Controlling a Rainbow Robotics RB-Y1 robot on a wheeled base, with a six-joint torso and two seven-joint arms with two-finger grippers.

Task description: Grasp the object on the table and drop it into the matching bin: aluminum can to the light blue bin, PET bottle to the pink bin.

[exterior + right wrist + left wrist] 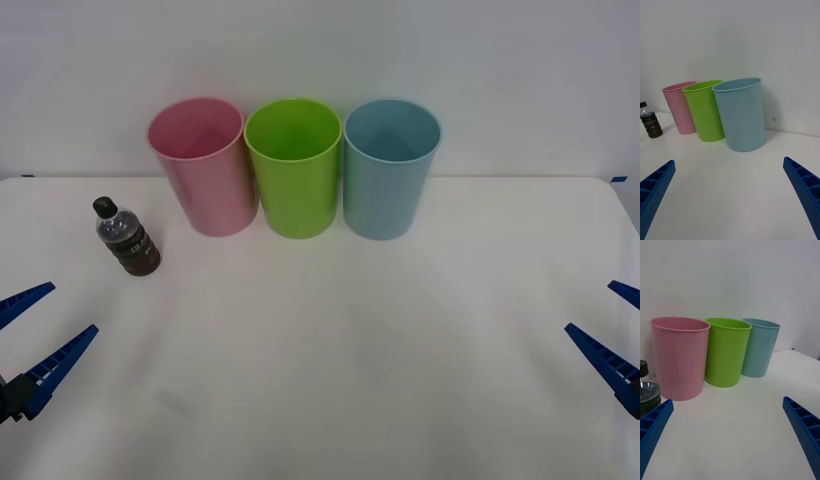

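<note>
The PET bottle (128, 240), small and clear with a black cap and a dark lower body, stands upright on the white table (330, 340) at the left, just left of the pink bin (203, 170). The light blue bin (390, 170) is the rightmost of the row at the back. My left gripper (73, 307) is open at the near left, a short way in front of the bottle and apart from it. My right gripper (588, 306) is open at the near right with nothing in it. The left wrist view shows the bottle (646, 393) close by one finger (655, 423).
A lime green bin (294, 170) stands between the pink and light blue bins, all three almost touching. A pale wall rises right behind them. The broad middle and front of the table lie between my two grippers.
</note>
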